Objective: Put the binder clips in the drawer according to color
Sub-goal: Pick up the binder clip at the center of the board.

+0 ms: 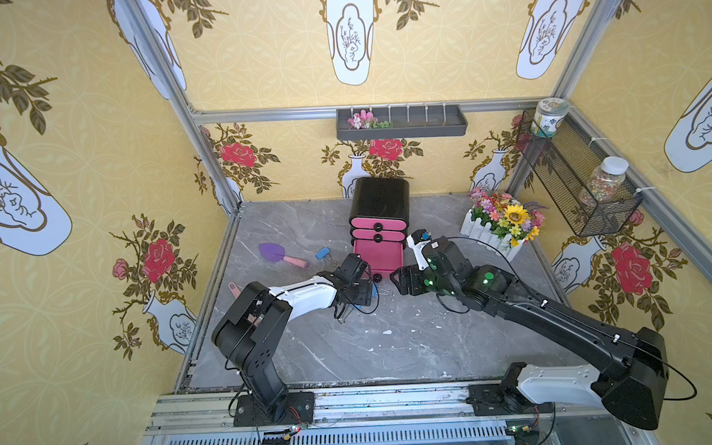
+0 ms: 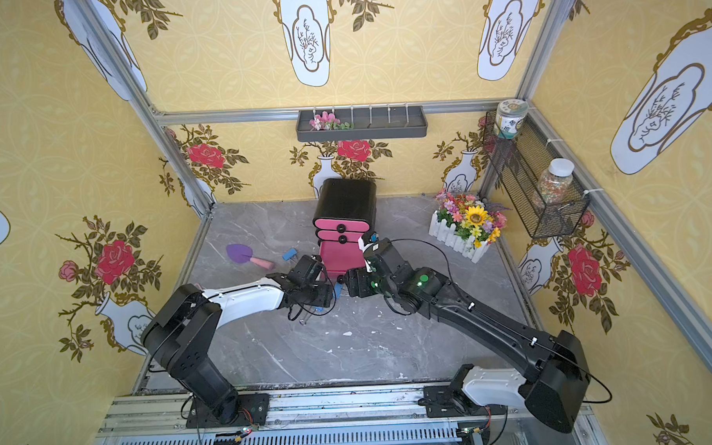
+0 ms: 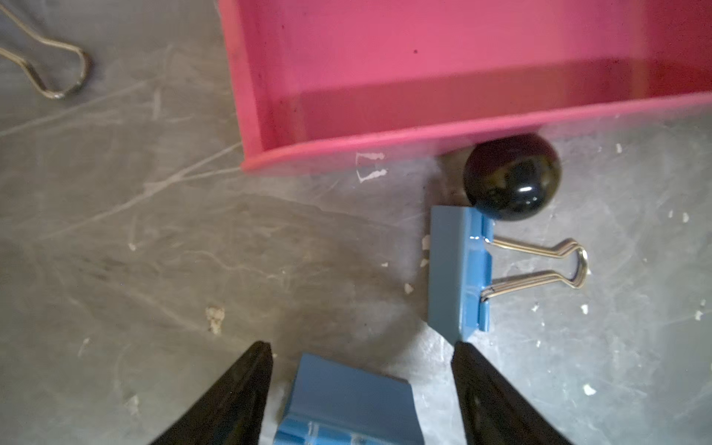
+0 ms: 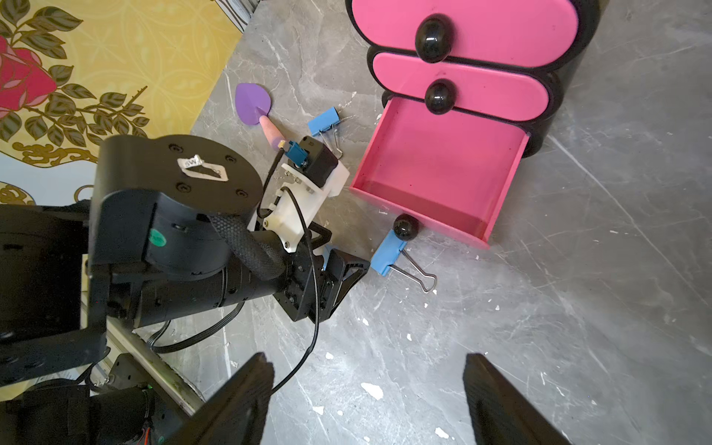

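The left tool (image 3: 360, 346) stands released, its jaws spread to either side of a blue clip (image 3: 346, 397) that lies on the table (image 3: 154, 231), with a gap showing on both sides. Nothing is gripped yet. Just ahead of it the bottom drawer (image 3: 346, 148) of the black cabinet (image 1: 380, 198) is pulled out, and what shows of its floor is bare. A second blue clip (image 3: 450, 269) lies against the drawer's round knob (image 3: 510, 177), close to one finger of the left tool. A third blue clip (image 4: 323, 120) sits farther off, near a purple toy shovel (image 4: 252, 104). The right tool (image 4: 366, 358) hangs over bare table with its jaws apart and empty.

The step in hand looks like the pick of the clip between the jaws. To do it well:

- Settle the tool low and close squarely on the painted body, not the wire loops, which would probably swivel.
- Watch the second clip, since the near finger could nudge it.
- Lift high enough to clear the drawer's front wall and knob.
- Let go low inside the drawer so the clip does not bounce out.

No teal or yellow clips are in sight (the two upper drawers are shut, so their contents cannot be told).
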Controlling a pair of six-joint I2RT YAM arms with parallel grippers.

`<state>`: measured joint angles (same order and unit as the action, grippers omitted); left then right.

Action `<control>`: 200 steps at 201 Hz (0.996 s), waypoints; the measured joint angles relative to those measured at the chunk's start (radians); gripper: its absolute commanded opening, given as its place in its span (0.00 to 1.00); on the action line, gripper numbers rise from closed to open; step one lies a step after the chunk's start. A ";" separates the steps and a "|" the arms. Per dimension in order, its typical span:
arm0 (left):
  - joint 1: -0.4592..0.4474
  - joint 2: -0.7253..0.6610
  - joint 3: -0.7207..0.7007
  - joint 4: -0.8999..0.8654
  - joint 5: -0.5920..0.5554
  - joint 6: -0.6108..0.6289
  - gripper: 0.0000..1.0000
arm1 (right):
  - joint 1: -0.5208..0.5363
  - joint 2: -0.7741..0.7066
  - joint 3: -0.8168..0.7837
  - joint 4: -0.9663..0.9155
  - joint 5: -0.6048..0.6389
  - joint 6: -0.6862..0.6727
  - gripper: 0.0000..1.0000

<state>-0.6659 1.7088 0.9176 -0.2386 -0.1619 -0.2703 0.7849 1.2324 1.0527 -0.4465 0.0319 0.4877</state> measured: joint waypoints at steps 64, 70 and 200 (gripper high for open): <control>-0.021 -0.034 -0.026 -0.045 0.026 -0.003 0.85 | 0.000 0.003 -0.005 0.001 -0.001 -0.014 0.82; -0.027 -0.034 -0.026 -0.050 0.024 -0.004 0.85 | 0.000 0.003 -0.005 0.002 -0.001 -0.014 0.82; -0.066 -0.027 -0.025 -0.111 -0.036 -0.044 0.48 | 0.000 -0.013 -0.021 0.004 -0.003 -0.017 0.82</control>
<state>-0.7319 1.6821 0.8928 -0.3500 -0.1978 -0.3145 0.7849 1.2198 1.0321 -0.4423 0.0288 0.4709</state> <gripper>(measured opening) 0.530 0.823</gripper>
